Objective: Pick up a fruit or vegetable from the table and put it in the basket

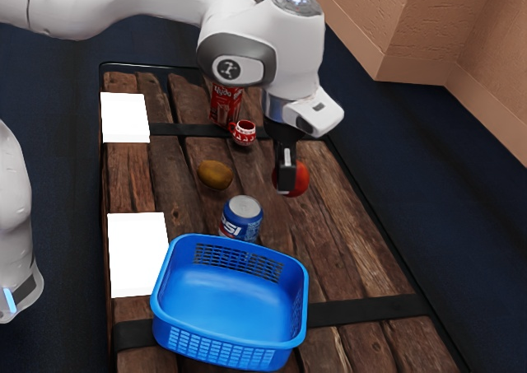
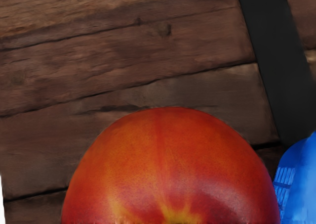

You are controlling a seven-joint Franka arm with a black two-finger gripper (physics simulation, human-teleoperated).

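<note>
- Hand gripping the red fruit, one finger plain on its near side in the exterior view.
- Fruit is up off the surface, in my hand, not in the basket.
- Blue basket sits on the surface, toward the exterior view's bottom, empty.
- Pepsi can upright just beside the basket's far rim.
- Brown oval produce lies between can and red-and-white mug.
- Red carton stands just behind the mug.
- Two white rectangles along the exterior view's left edge of the surface.
</note>
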